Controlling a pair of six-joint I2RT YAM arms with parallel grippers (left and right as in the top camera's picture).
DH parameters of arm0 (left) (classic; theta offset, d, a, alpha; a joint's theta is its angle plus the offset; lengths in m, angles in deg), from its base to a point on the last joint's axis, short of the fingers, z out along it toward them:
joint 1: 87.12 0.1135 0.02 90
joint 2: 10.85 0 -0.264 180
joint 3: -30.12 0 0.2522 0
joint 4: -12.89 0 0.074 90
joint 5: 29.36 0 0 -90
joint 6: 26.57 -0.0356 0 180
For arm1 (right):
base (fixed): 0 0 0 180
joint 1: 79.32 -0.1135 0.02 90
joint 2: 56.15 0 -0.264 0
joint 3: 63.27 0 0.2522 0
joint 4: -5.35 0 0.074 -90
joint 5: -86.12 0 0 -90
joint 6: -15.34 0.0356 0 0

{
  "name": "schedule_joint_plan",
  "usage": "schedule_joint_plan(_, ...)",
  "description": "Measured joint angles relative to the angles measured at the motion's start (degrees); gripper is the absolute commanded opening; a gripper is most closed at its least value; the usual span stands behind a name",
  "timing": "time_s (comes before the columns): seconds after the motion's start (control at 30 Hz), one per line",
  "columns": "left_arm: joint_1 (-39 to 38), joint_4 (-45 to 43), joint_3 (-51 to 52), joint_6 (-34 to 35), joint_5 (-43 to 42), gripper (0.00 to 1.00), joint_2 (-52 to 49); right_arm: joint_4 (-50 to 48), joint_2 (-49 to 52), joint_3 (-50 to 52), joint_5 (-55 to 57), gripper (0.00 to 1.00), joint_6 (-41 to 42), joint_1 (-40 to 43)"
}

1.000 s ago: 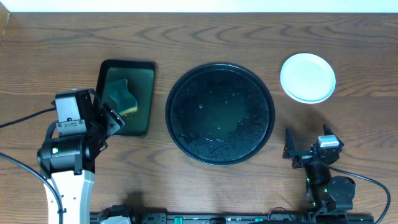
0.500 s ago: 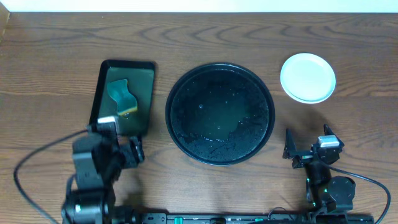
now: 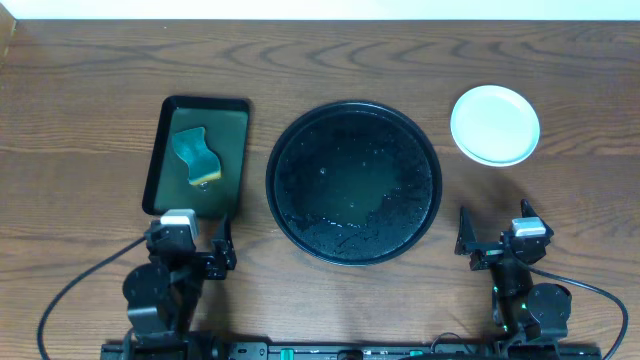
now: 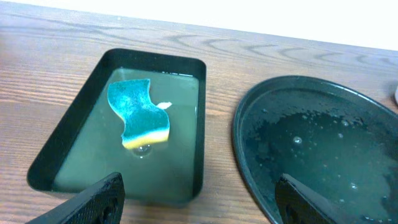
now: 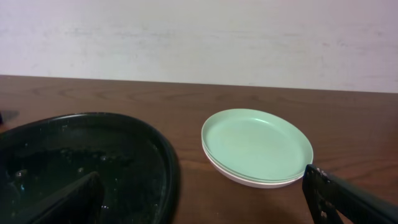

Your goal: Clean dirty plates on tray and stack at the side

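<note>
The plates (image 3: 495, 124) sit in one stack on the table at the back right; in the right wrist view the stack (image 5: 256, 145) shows a mint-cyan plate on top and a white edge below. The large round black tray (image 3: 354, 181) stands mid-table, wet, with no plate on it; it also shows in the left wrist view (image 4: 323, 149) and the right wrist view (image 5: 74, 162). My left gripper (image 3: 193, 252) is open and empty near the front edge, below the small rectangular tray. My right gripper (image 3: 492, 240) is open and empty at the front right, in front of the plates.
A small rectangular black tray (image 3: 197, 155) with a dark green floor stands left of the round tray. A teal and yellow sponge (image 3: 196, 155) lies in its water, also seen in the left wrist view (image 4: 139, 114). Cables trail from both grippers.
My left arm has drawn back from beside the rectangular tray to the front edge of the table, its gripper open. The right arm, the plates and the trays have not moved.
</note>
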Motion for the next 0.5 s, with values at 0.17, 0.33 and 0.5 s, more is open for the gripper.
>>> schedule_joint_plan(0.17,0.0,-6.1,5.5,-0.2,-0.4,0.78,4.4,0.0,0.0,0.0,0.0,0.99,0.0,0.0)
schedule_joint_plan(0.33,0.0,-13.3,9.2,0.0,-0.6,0.78,5.3,0.0,0.0,0.0,0.0,0.99,0.0,0.0)
schedule_joint_plan(0.5,0.0,-19.8,12.2,0.2,0.2,0.78,6.2,0.0,0.0,0.0,0.0,0.99,0.0,0.0)
